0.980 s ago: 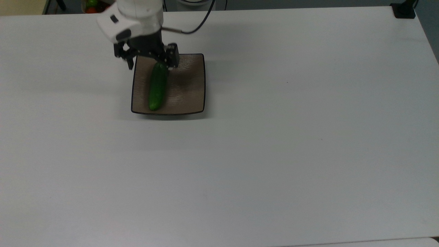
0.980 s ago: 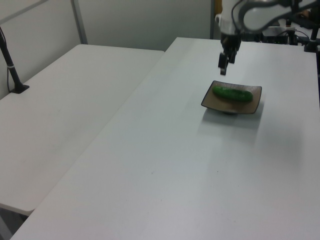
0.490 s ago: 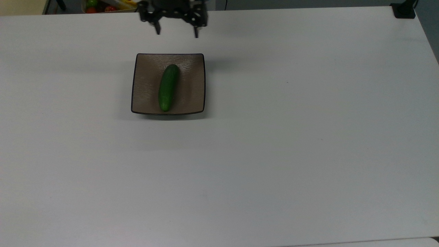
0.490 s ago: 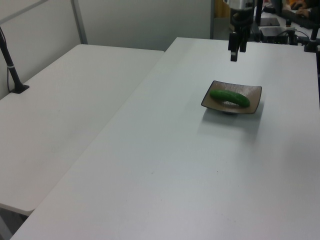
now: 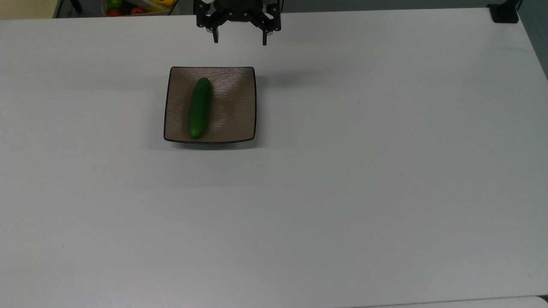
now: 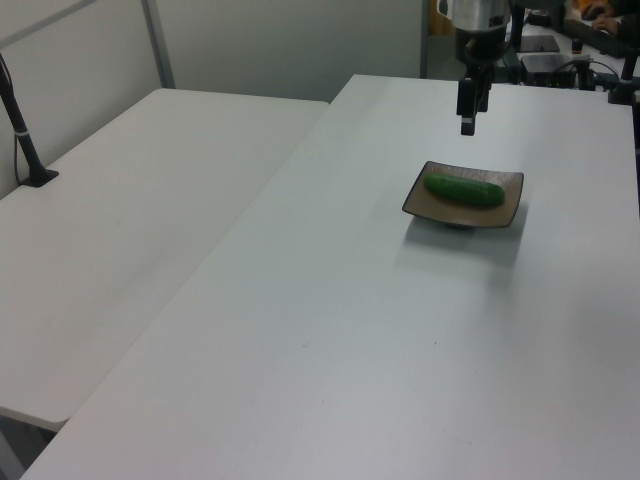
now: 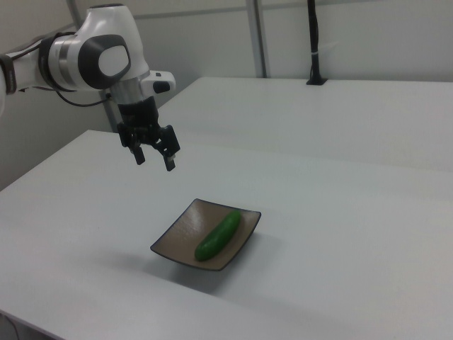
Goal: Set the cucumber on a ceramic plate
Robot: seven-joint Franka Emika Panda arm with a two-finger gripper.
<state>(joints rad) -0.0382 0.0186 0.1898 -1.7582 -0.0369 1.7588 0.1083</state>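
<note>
The white table (image 5: 342, 192) carries the ceramic plate (image 5: 235, 107). The cucumber (image 5: 199, 108) lies on the plate, pointing from 12 to 6 o'clock in the top view. The gripper (image 5: 239, 40) hangs at 12 o'clock above the plate, fingers spread and empty.

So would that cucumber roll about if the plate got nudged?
Probably a little: the cucumber is round-bodied and smooth, lying loose on the glossy plate. The plate's shallow dish would likely keep it in. The open gripper hangs clear of it.
</note>
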